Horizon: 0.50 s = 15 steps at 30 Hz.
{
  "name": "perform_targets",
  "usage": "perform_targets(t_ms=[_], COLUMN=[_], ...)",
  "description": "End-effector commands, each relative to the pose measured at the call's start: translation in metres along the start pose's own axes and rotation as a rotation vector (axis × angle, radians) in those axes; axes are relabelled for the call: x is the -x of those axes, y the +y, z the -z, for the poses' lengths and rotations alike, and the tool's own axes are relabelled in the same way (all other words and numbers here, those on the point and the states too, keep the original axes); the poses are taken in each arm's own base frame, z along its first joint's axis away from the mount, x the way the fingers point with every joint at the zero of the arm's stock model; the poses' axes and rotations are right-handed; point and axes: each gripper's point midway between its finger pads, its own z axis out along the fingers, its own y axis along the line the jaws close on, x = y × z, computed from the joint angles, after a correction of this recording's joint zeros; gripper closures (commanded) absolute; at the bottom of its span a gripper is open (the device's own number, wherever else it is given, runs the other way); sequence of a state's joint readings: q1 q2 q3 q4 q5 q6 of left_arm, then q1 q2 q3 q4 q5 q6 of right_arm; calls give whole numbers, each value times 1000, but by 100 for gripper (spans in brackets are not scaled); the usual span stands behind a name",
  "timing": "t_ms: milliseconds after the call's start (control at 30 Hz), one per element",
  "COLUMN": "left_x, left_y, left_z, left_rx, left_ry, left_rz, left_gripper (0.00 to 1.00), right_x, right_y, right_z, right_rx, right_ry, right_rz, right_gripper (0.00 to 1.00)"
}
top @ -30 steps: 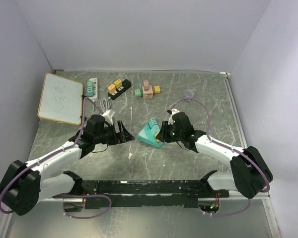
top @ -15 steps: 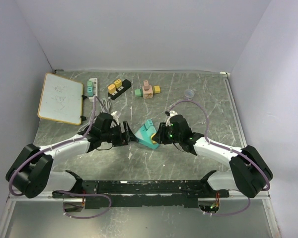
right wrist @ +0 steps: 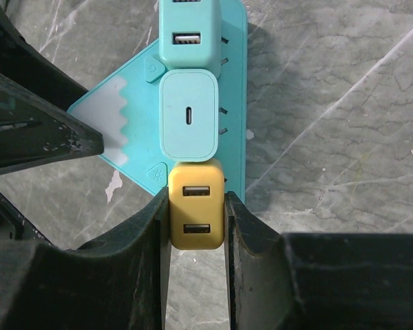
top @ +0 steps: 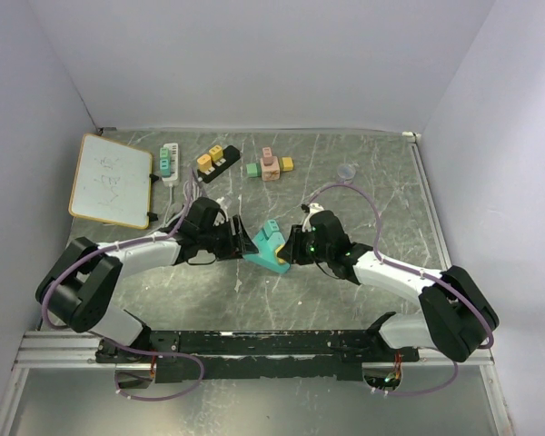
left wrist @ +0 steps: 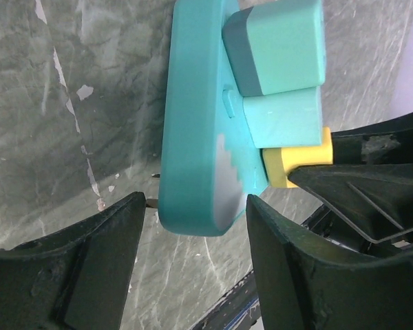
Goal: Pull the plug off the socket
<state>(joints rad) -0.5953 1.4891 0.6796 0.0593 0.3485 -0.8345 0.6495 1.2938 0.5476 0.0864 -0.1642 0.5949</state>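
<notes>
A teal socket (top: pixel 271 250) lies mid-table with two teal plugs and a yellow plug (right wrist: pixel 197 213) in a row on it. My right gripper (top: pixel 293 250) is shut on the yellow plug, one finger on each side of it (right wrist: pixel 197 199). In the left wrist view the socket (left wrist: pixel 193 137) points its rounded end down between the fingers of my left gripper (left wrist: pixel 196 206). Those jaws stand apart around that end, with a narrow gap on the left side. In the top view my left gripper (top: pixel 239 243) meets the socket from the left.
A whiteboard (top: pixel 112 180) lies at the far left. Along the back stand a white power strip (top: pixel 169 162), a black strip with yellow plugs (top: pixel 217 162), a cluster of pink, green and yellow blocks (top: pixel 270 165) and a small clear lid (top: pixel 346 170).
My left gripper has travelled right up to the socket's end and its jaws have narrowed around it. The right gripper stays shut on the yellow plug.
</notes>
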Motion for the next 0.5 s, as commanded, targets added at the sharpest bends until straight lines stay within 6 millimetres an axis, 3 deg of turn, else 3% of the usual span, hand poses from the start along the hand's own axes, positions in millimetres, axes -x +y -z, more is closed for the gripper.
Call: perform_targets(t_ms=[0,133,333,467], left_x=[3,0,3,1], left_y=[-18,-15,-2,4], left_z=[-6,-9,-6,-4], left_rx=[-56,-40,24,45], left_ry=[6,11,-27,-33], left_rz=[-34,-32,-27,-21], left_gripper=[30,38,62,75], right_x=[23,22,26,33], right_y=[18,17,19,21], right_z=[-2,-3,-1,1], right_rx=[53,46,38,32], right_ry=[-78,-73,-81,-112], right_rz=[14,17,11,-26], right_gripper=[81,81,82,91])
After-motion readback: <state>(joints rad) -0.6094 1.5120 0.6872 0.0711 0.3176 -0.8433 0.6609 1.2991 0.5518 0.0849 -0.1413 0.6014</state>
